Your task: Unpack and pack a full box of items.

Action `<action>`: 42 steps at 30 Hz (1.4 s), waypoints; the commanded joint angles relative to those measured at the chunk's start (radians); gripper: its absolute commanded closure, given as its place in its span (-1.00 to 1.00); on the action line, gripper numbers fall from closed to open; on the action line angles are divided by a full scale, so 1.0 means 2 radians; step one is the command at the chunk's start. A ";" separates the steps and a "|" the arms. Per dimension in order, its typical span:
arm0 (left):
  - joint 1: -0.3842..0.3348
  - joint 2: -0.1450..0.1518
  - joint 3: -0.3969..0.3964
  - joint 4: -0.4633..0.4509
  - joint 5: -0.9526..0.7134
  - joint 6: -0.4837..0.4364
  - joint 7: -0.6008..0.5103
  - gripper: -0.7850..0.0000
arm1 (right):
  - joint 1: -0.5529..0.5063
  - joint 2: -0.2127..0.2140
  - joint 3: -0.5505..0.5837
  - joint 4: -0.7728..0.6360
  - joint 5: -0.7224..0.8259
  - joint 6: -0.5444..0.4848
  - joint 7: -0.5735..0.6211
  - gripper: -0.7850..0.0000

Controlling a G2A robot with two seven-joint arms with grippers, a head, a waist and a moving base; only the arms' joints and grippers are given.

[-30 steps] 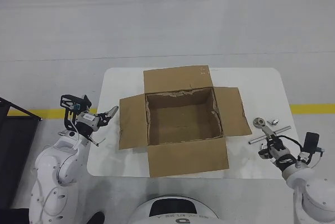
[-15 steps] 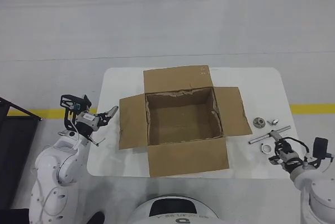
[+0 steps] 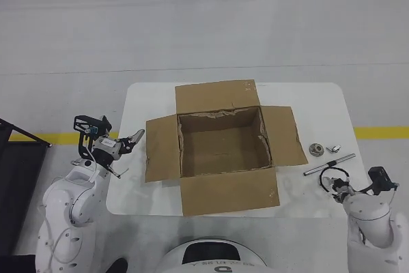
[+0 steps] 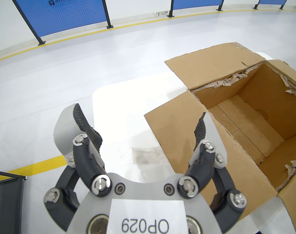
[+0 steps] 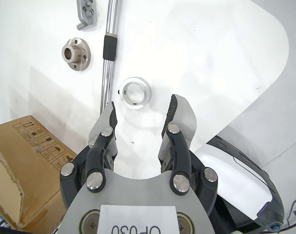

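Right, my right hand point(image 5: 143, 102) hangs tilted down over the white surface point(image 5: 199, 49), spread open and empty, with a silver metal ring point(image 5: 135, 105) just beyond its tips. Past that lie a chrome rod with a black band point(image 5: 108, 49), a round steel flange point(image 5: 82, 58) and a small grey bracket point(image 5: 87, 10). My left hand point(image 4: 139, 110), also spread wide, hovers beside the left flap of the open brown cardboard box point(image 4: 177, 132).

Table point(image 3: 313, 102): box point(image 3: 216, 96), rod point(image 3: 328, 164), flange point(image 3: 316, 147), ring point(image 5: 135, 93), bracket point(image 3: 334, 148)
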 commanded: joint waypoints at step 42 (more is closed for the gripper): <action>0.000 0.000 0.000 0.000 0.000 0.000 0.000 -1.00 | -0.004 0.003 0.081 -0.026 0.081 -0.014 0.011 1.00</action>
